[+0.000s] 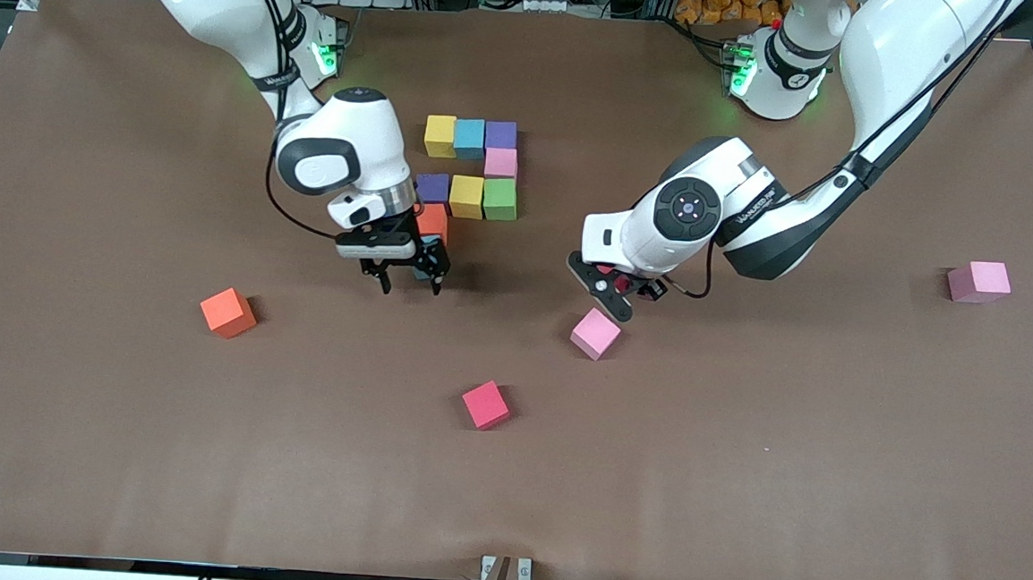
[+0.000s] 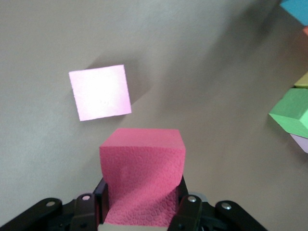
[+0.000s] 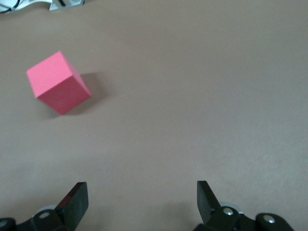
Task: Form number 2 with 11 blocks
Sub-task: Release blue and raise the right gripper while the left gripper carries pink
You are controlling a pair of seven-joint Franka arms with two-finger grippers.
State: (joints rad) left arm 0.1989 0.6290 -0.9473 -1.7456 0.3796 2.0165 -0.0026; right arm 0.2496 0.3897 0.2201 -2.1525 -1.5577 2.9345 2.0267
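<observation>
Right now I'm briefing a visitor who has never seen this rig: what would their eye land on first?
Probably the half-built cluster of coloured cubes toward the robots' side of the table, with the open right gripper hanging just in front of it. Next, the left gripper, shut on a deep pink cube above a pale pink cube.

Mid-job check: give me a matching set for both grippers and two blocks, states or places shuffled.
1. left gripper
2. right gripper
3. green block
4. red block

A. open
B. beside a yellow block, touching it
C. shut on a pink block
D. alone, nearest the front camera

Pairs: 1-C, 2-A, 3-B, 4-D
</observation>
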